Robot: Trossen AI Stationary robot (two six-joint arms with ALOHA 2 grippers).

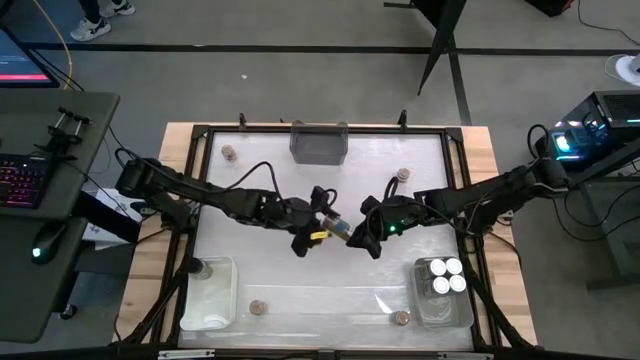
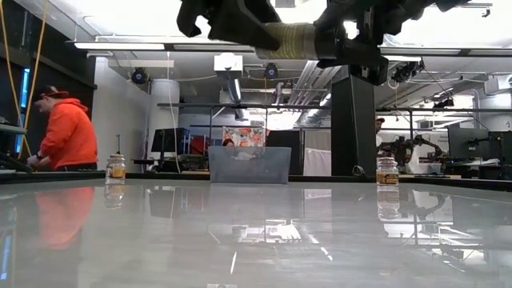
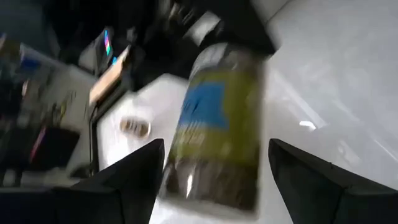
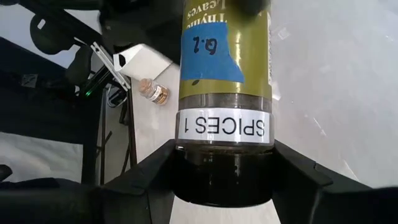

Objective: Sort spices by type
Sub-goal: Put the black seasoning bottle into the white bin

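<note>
A spice jar (image 1: 337, 228) with a yellow-green label, a blue tape patch and a white "SPICES 1" band hangs level in the air above the table's middle, high in the low view (image 2: 290, 38). My right gripper (image 1: 356, 234) (image 4: 224, 148) is shut on one end of it. My left gripper (image 1: 318, 228) (image 3: 216, 148) is open, its fingers standing on either side of the jar's other end (image 3: 214, 180). Loose cork-topped jars (image 1: 229, 152) (image 1: 402, 175) (image 1: 258, 306) (image 1: 402, 318) stand on their bases on the table. My right gripper pinches the jar's dark end (image 4: 224, 183), just below the white band, between its two fingers (image 4: 155, 174). It comes level from the table's right, and the jar sticks out forward along the fingers. The jar is lifted clear of the table and lies level.
A grey bin (image 1: 318, 140) sits at the far edge. A clear bin (image 1: 215, 300) at the near left holds one jar (image 1: 197, 267); another bin (image 1: 428, 305) at the near right holds four white-lidded jars (image 1: 445, 275). A person in an orange hoodie (image 2: 68, 132) stands beyond the table.
</note>
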